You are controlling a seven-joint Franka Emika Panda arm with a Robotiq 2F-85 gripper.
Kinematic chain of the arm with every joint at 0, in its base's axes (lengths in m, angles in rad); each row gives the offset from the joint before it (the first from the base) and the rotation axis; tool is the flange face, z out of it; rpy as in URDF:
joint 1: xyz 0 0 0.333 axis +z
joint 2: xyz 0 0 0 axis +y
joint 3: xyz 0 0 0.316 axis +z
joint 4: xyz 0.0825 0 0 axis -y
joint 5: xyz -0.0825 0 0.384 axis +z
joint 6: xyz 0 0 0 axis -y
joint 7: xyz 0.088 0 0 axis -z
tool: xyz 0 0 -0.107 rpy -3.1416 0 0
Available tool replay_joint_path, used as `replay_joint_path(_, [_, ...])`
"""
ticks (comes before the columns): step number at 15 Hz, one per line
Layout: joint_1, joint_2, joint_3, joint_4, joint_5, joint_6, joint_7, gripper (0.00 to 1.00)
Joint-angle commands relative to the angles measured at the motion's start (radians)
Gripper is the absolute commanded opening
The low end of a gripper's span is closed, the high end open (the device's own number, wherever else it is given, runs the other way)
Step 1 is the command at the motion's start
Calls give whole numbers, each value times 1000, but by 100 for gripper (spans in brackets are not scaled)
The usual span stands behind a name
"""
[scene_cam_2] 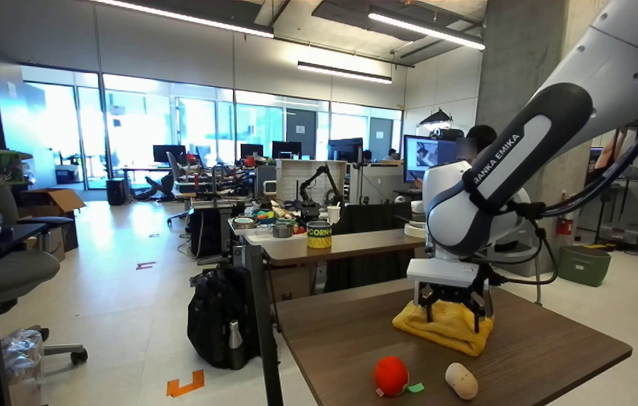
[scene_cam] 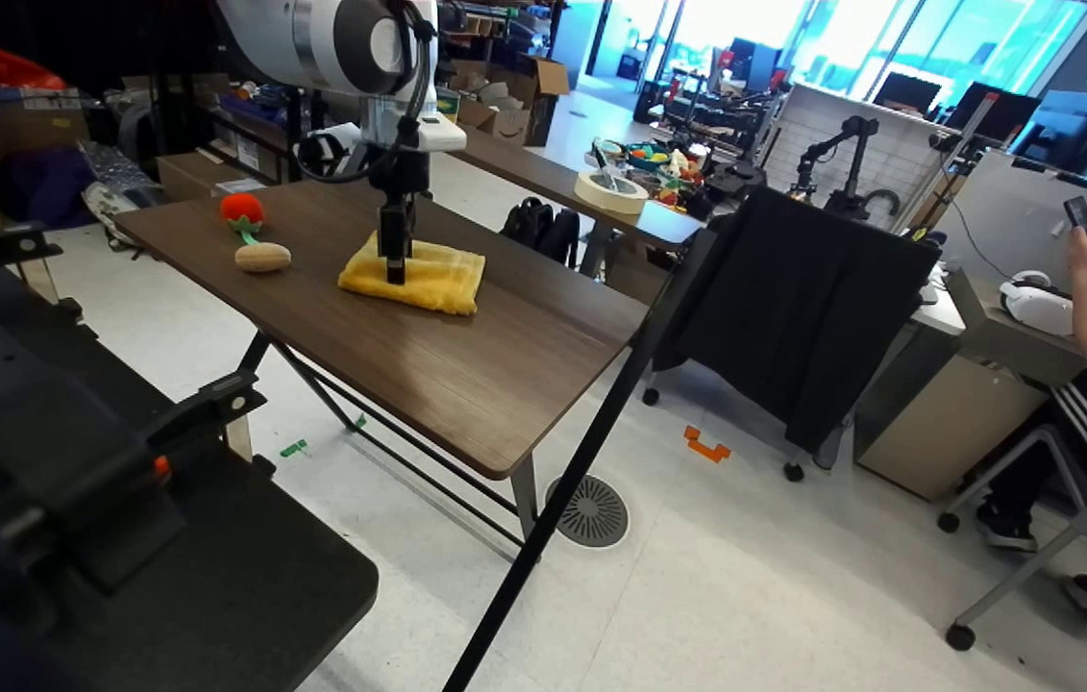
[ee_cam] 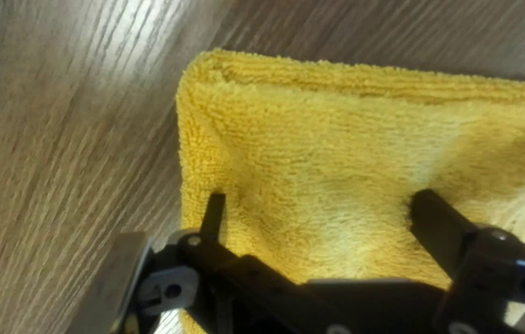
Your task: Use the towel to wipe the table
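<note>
The mustard-yellow towel [scene_cam: 447, 279] lies folded and rumpled on the dark brown wood-grain table [scene_cam: 466, 384]. Both also show in an exterior view, the towel [scene_cam_2: 445, 335] and the table [scene_cam_2: 341, 332]. In the wrist view the towel [ee_cam: 313, 134] fills the middle and right, with bare table [ee_cam: 81, 139] to its left and above. My gripper [ee_cam: 320, 195] points down over the towel, fingers spread wide, nothing pinched between them. Its fingertips reach the cloth or sit just above it; the gripper also shows in both exterior views [scene_cam: 396, 273] [scene_cam_2: 453, 324].
A red plush toy with green leaves [scene_cam: 241, 206] and a tan rounded object [scene_cam: 263, 257] lie on the table near the towel. A black cart [scene_cam: 264, 577] stands beside the table. A second brown table [scene_cam_2: 347, 243] stands beyond, with a backpack [scene_cam_2: 220, 321] on the floor.
</note>
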Motion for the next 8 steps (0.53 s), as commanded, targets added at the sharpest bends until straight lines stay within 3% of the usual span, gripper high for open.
replay_joint_path(1, [20,47,-49,79,-20,-89,145,100])
replay_joint_path(4, [24,61,-64,116,-47,-177,252,100])
replay_joint_path(8, [-10,71,-20,157,-50,-255,310,100])
